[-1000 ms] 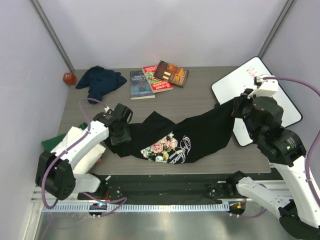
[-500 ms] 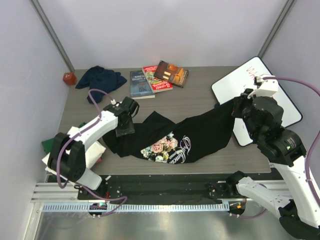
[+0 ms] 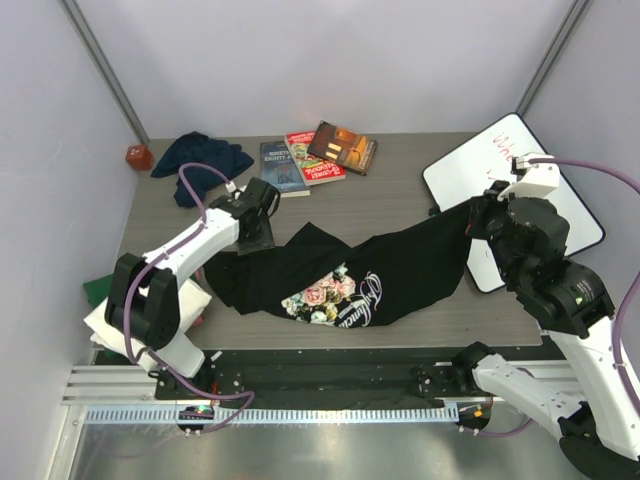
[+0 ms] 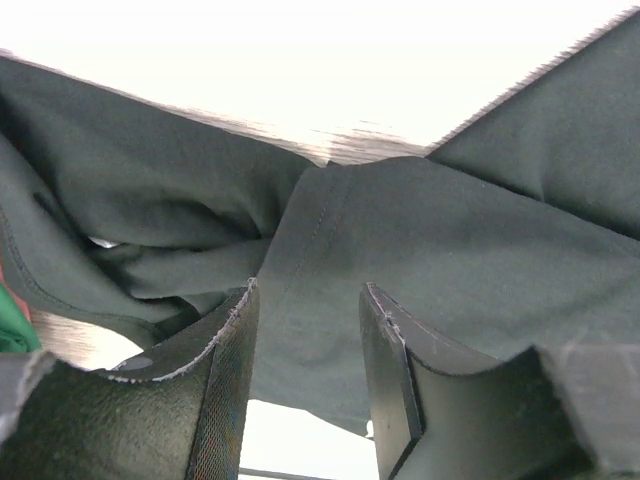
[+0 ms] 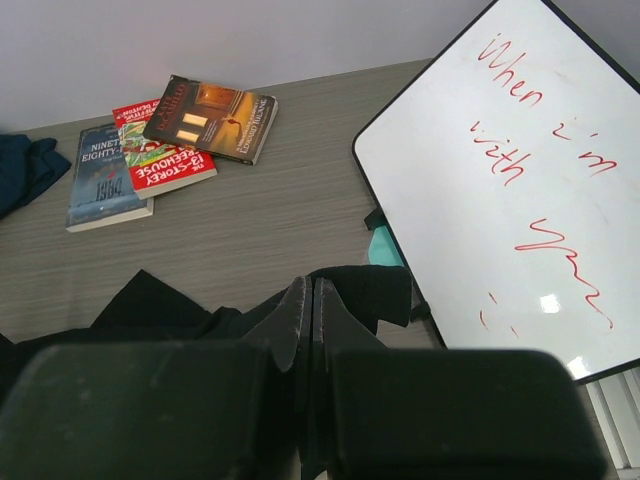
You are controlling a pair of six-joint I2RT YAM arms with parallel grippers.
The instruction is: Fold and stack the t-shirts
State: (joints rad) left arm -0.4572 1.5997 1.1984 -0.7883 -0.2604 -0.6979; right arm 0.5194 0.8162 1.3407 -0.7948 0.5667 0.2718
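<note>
The right hand (image 3: pixel 472 215) is closed tight on the right-hand edge of the black t-shirt (image 3: pixel 400 265), its fingers pressed together on a pinch of cloth just beside the whiteboard (image 3: pixel 530 190). That grip lifts one end of the shirt off the tabletop (image 3: pixel 390 195), so the cloth hangs in a taut band running down and left toward the rose print. It looks like an anchor hold, keeping one end fixed while the other is pulled out flat.

The left hand (image 3: pixel 256 228) is at the shirt's far left corner with its fingers apart. In the left wrist view bunched black folds and a stitched hem lie just beyond the fingertips, and nothing is clamped between them. The hand seems placed to take the hem, since the left part of the shirt lies crumpled and cannot be folded until it is spread.

The navy t-shirt (image 3: pixel 200 160) lies heaped at the far left, well apart from the work, beside the books (image 3: pixel 315 155). A green t-shirt (image 3: pixel 96 290) shows at the near left edge, partly hidden by the left arm. I judge the task to be early, with the black shirt not yet flattened.
</note>
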